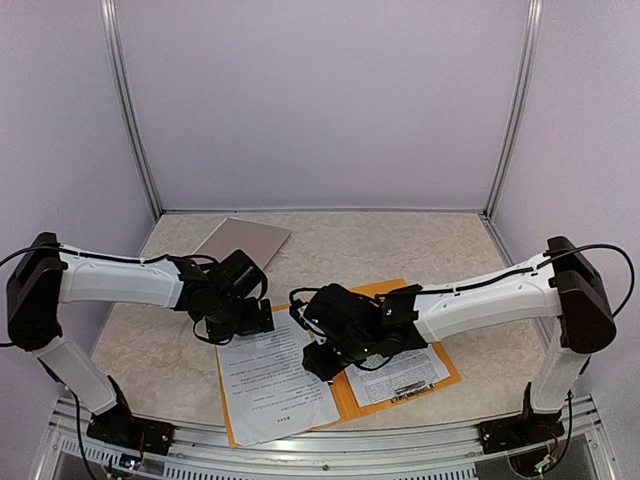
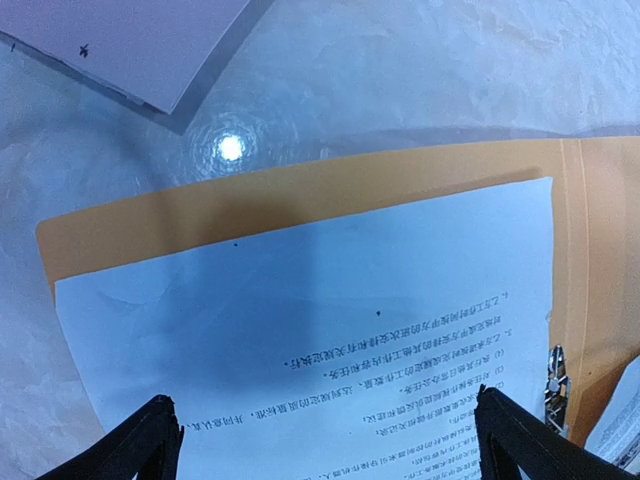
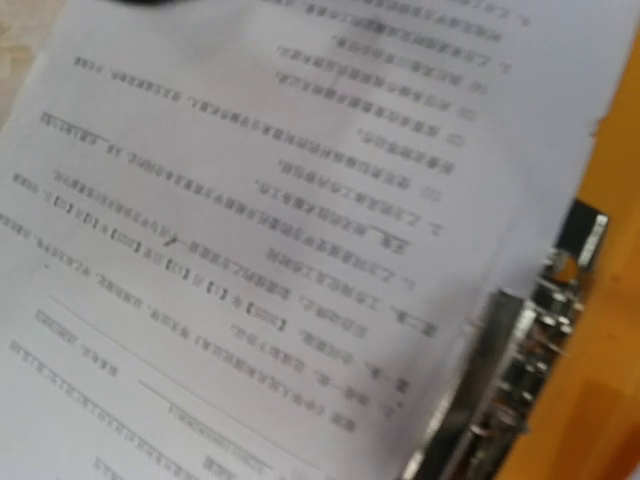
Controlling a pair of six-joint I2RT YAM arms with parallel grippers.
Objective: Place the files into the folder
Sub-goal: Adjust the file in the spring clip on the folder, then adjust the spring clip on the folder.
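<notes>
Two grippers work over one open orange folder (image 2: pixel 300 190) lying flat on the marbled table (image 1: pixel 400 240). The left gripper (image 2: pixel 322 400) has its fingers (image 2: pixel 150 440) spread wide; nothing lies between them, and they hover above the upper part of a printed sheet, touching neither paper nor folder as far as the wrist view shows. The right gripper (image 1: pixel 325 355) sits low over the folder's middle, near the one metal clip (image 3: pixel 520 370) at the spine. Its fingers are out of its own blurred wrist view and hidden under the wrist from above, so whether they are spread or pinching cannot be told. The files appear as two white patches of paper on the folder: a larger one (image 1: pixel 275 390) on the left half, overhanging its near edge, and a smaller one (image 1: pixel 398 375) on the right half. One flat grey-beige board (image 1: pixel 243 241) lies apart at the back left.
</notes>
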